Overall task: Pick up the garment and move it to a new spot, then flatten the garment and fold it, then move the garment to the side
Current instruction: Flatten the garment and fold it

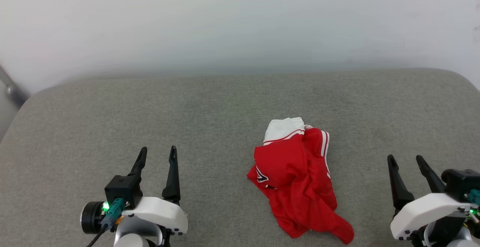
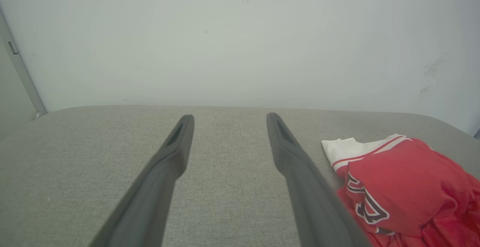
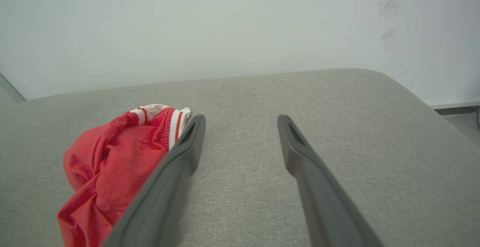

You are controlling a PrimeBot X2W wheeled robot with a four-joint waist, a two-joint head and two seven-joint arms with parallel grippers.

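Black white-outlined characters on the red garment, creased and partly tucked under a fold in the left wrist view, too broken up to read, scrap of the same print in the head view, likewise unreadable

My left end effector: two long, dark, tapering fingers rising from a black block. Behind it sit a white moulded shell with small dark screws, a black cylinder lit green, and a teal connector trailing a black cable. My right end effector: matching dark fingers, white shell, teal connector, green light.
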